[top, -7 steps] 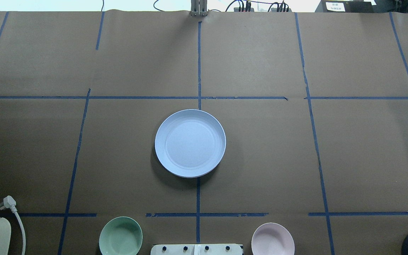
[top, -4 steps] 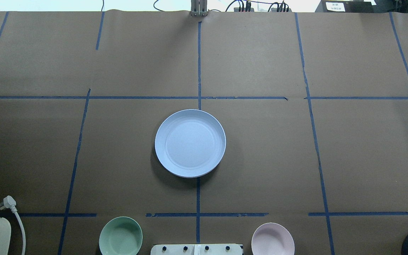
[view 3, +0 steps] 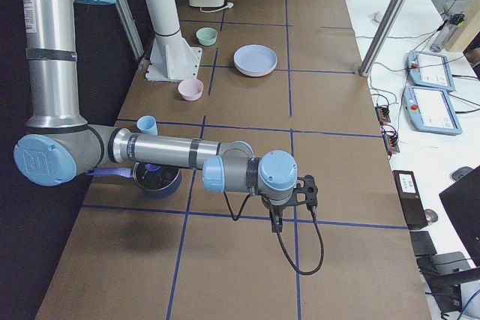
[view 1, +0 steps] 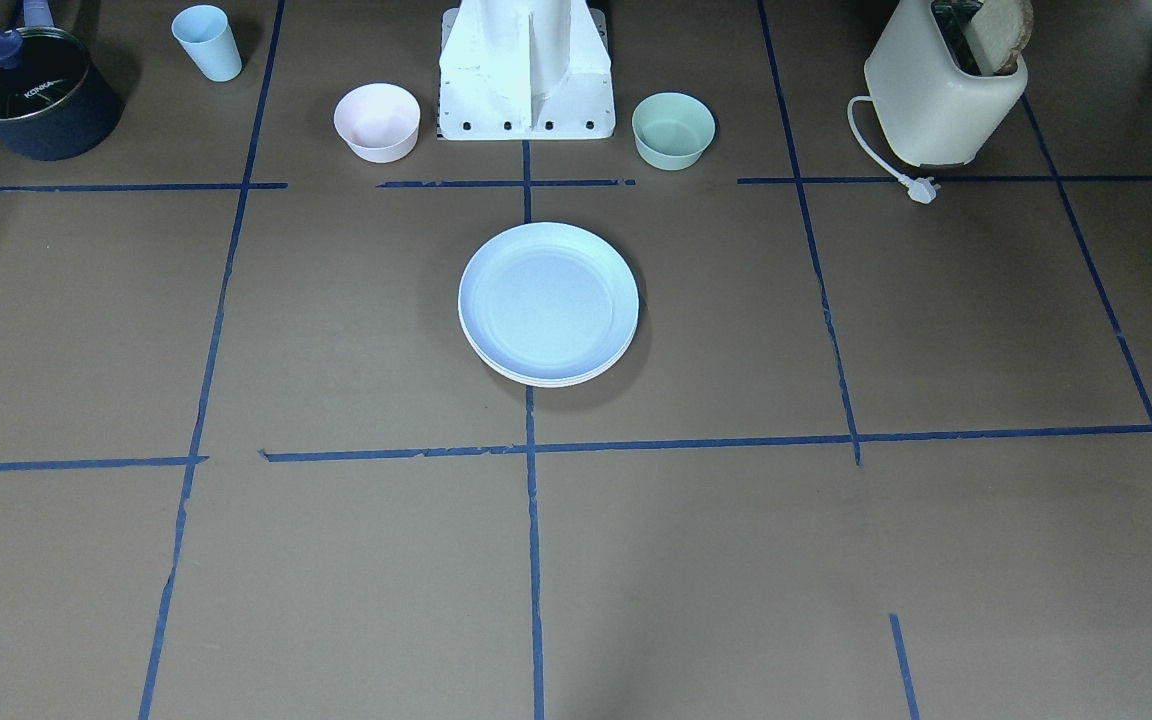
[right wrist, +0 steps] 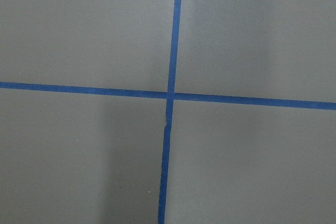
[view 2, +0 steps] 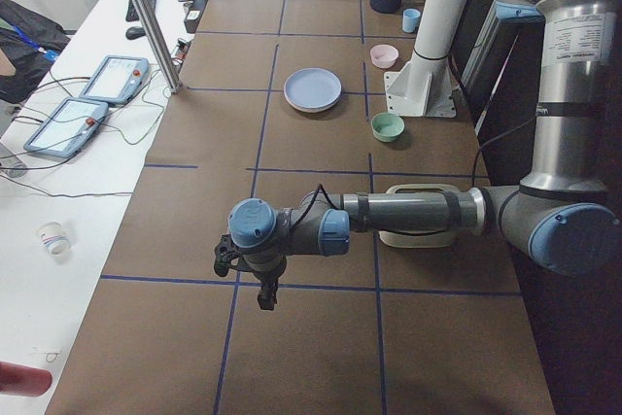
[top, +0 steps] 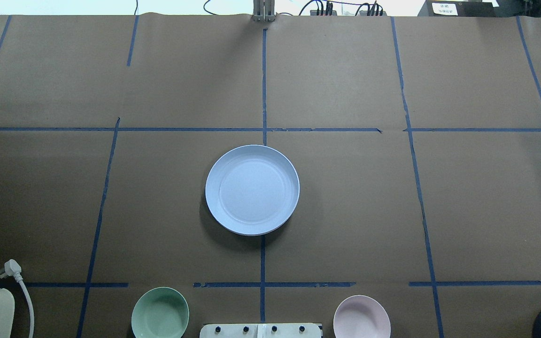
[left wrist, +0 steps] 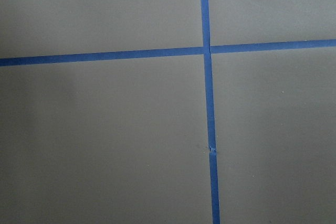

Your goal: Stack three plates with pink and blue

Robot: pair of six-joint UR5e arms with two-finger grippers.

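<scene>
The light blue plate (top: 251,190) lies on top of a stack at the table's middle; it also shows in the front view (view 1: 548,300). A pale rim (view 1: 536,380) of a plate shows under it; the pink plate is hidden. My left gripper (view 2: 265,300) hangs over the table far from the stack, seen only in the left side view. My right gripper (view 3: 274,224) hangs likewise at the other end, seen only in the right side view. I cannot tell whether either is open or shut. Both wrist views show only brown paper and blue tape.
A small green bowl (top: 160,313) and a small pink bowl (top: 361,317) flank the robot base (view 1: 526,70). A toaster (view 1: 946,95) with its plug (top: 10,268), a dark pot (view 1: 31,95) and a blue cup (view 1: 208,42) stand at the near corners.
</scene>
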